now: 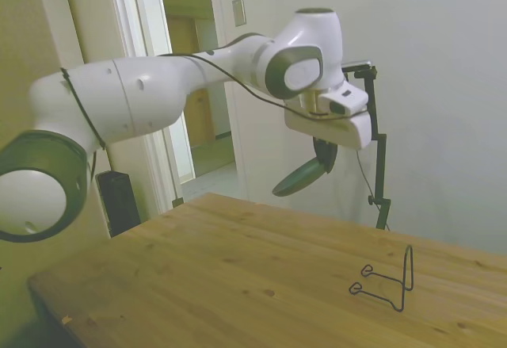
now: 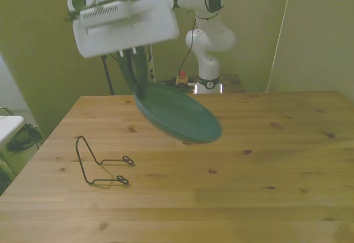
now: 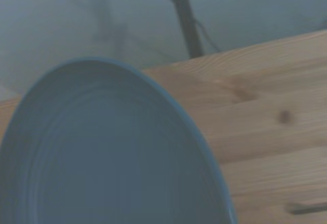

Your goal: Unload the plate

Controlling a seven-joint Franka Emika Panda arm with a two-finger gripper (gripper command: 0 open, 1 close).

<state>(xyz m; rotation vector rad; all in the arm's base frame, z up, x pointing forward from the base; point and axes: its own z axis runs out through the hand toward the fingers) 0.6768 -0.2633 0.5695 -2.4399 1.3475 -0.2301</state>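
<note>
Front view, item one: the plate (image 2: 177,114), dark green, round and shallow, held high above the table (image 2: 265,165) and tilted steeply, its free edge hanging down toward the camera. We find nothing on or in it; its face reads bare in the wrist view (image 3: 102,152) as well.

Item two: the gripper (image 2: 136,74), its fingers pressed onto the plate's upper rim, pinching it by one edge only. In the side view the plate (image 1: 305,175) hangs below the gripper (image 1: 325,151), well clear of the wood.

Item three: a thin black wire stand (image 2: 102,163), empty, on the table toward the front view's left, well apart from the plate. It also shows in the side view (image 1: 386,281).

Risks, as we judge them: an edge grip on a tilted plate could let it swing or slip out if the arm moves sharply. Lowering at this angle would land the free rim first, and the plate might skid or clatter. Letting go this high would drop it.
</note>
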